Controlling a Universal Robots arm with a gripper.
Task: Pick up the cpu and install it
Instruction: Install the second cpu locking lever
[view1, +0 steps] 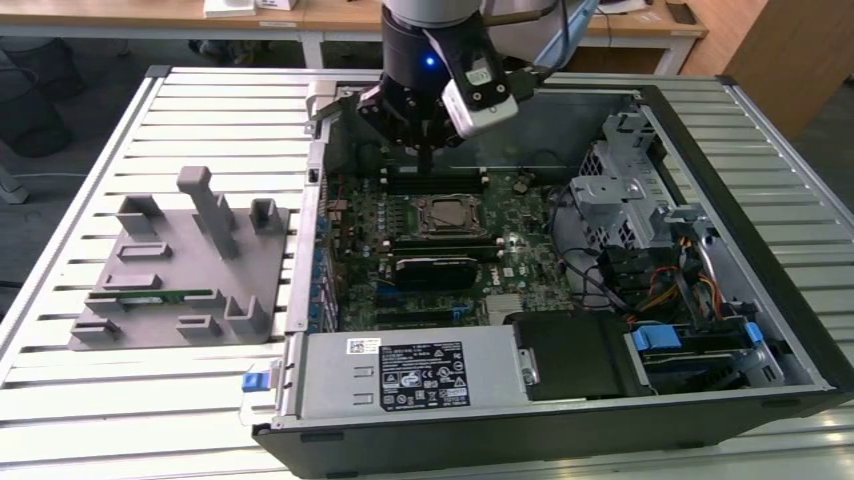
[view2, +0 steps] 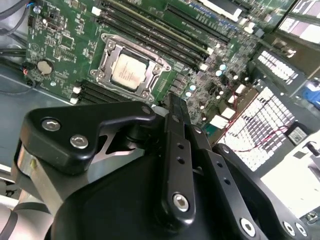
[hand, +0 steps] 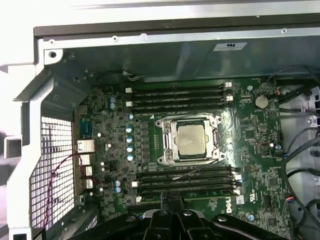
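Already seated: you had the cpu (hand: 190, 139) lying flat in its socket (hand: 167, 141) on the motherboard (view2: 65, 45).
Gripper (view2: 176, 107): fingers pressed together, holding nothing, above the board's memory slots (hand: 180, 95).
Left: your socket frame looked unlatched, though I couldn't be sure.

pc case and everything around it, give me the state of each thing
pc case: side open, motherboard exposed
cpu: lying flat in its socket
socket frame: around the cpu, open over its top
gripper: shut, empty, above the motherboard
memory stick: lying in the grey fixture plate
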